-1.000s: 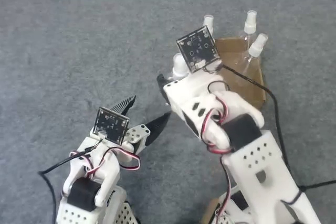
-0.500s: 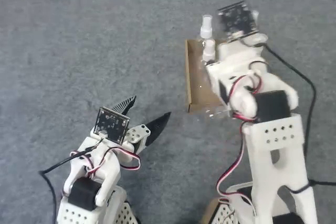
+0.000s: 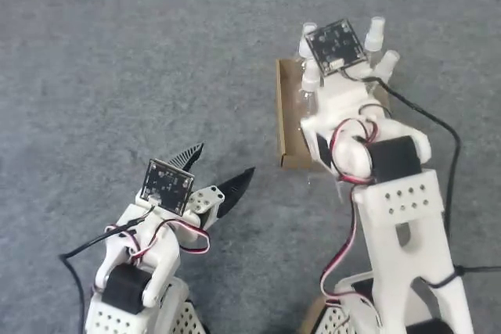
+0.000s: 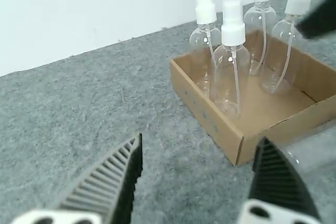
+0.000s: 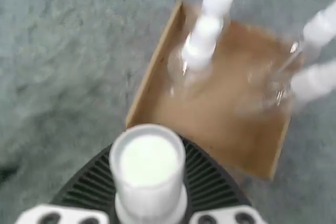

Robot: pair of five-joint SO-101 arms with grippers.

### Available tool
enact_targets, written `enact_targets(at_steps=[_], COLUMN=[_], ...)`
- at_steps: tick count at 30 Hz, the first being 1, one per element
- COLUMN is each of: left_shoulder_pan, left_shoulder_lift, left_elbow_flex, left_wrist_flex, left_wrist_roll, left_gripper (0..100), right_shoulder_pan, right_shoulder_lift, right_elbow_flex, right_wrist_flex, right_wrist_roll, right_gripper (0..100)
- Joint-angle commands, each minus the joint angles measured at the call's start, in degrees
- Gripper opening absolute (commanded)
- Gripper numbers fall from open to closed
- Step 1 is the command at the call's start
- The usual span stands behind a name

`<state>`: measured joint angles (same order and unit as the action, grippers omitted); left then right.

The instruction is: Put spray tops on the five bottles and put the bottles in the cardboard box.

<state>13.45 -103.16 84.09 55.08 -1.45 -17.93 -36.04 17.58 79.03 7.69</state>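
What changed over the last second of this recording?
In the high view, the right hand, shut on the fifth bottle, swung from the left edge of the cardboard box rightward across it, then part of the way back. Nothing was picked up or let go. The left hand stayed open and in place. The four bottles in the box did not move.

The box sits on the table, far and to the right. Four bottles stand upright in it: two along its left wall, one behind the other, and two toward its right. The right gripper is at the box's near side with a fifth bottle between its jaws. The left gripper is near and left, well apart from the box.
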Motion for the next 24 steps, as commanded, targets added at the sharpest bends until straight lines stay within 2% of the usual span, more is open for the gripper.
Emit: enact_targets(at_steps=[1, 3, 6, 9, 11, 16, 24], left_shoulder_pan=[-0.18, -0.35, 0.18, 0.62, 3.60, 13.98, 26.73], left_shoulder_lift=[-0.97, -0.79, -0.35, 5.01, 12.13, 36.92, 74.81], left_elbow_flex=[-0.75, -2.24, -5.67, -9.71, -13.41, -27.30, -50.51], left_wrist_flex=[-0.97, 0.88, 4.84, 5.54, 5.63, 7.82, 8.79], left_wrist_roll=[-0.53, -3.69, -7.74, -9.41, -12.48, -19.08, -20.48], left_gripper=[26, 21, 19, 22, 23, 21, 22], right_shoulder_pan=[5.32, 12.62, 26.86, 38.46, 44.09, 51.30, 57.10], right_shoulder_lift=[-8.84, -12.35, -14.29, -12.09, -9.45, -0.13, 15.78], right_elbow_flex=[-0.26, -0.18, 3.60, 11.78, 16.70, 21.27, 20.13], right_wrist_flex=[7.43, 10.24, 10.07, 2.68, -3.03, -10.59, -19.03], right_wrist_roll=[1.67, 8.18, 23.82, 25.41, 26.99, 30.15, 30.42], right_gripper=[0.6, 0.6, 0.6, 0.6, 0.6, 0.6, 0.6])
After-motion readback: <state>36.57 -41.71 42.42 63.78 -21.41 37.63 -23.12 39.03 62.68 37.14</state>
